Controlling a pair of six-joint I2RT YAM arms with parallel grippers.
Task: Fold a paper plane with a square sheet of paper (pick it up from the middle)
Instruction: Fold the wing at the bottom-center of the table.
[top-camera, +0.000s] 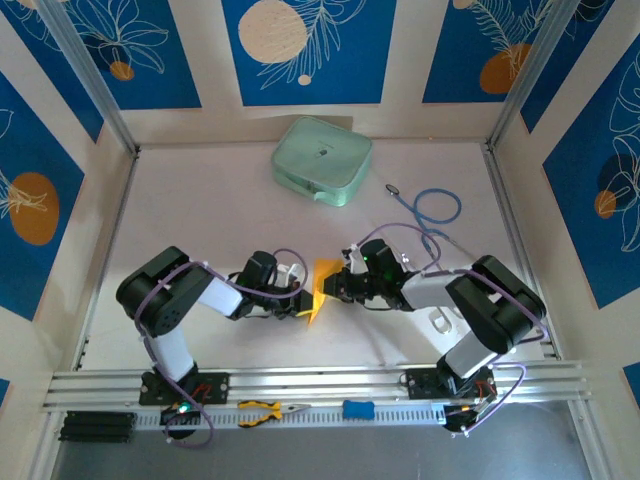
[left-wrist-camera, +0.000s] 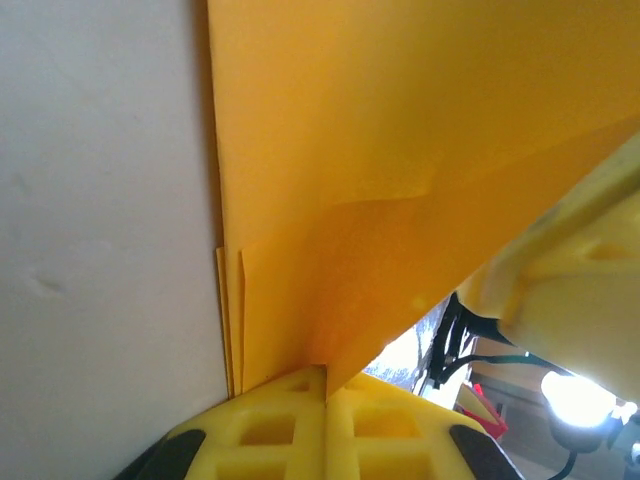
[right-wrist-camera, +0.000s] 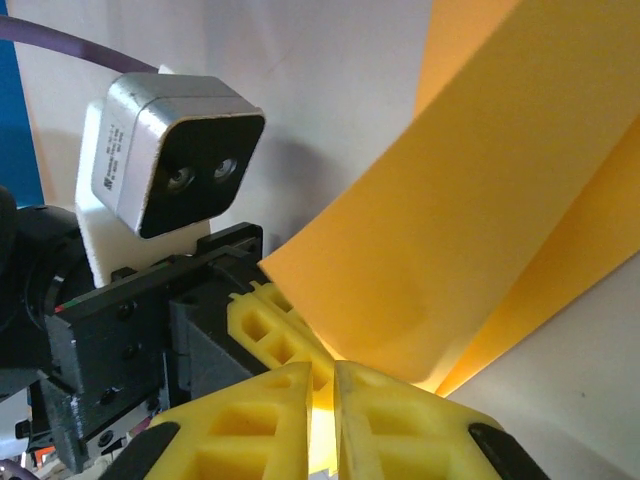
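Folded sheet of paper (top-camera: 322, 288) sits between left end effector (left-wrist-camera: 325, 388) and right end effector (right-wrist-camera: 322, 400), only the left clenched on it.

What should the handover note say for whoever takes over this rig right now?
Left pincer: shut on the orange-yellow paper, at its layered edge.
Right pincer: closing on the same paper from the opposite side.
Paper: held by the left pincer only at mid-table, nearer than the pale green case.
Done: sheet picked up, with several folds made; stacked edges show in the left wrist view.
Left: it does not yet look like a finished dart, so it probably needs more lengthwise creases before being set down.
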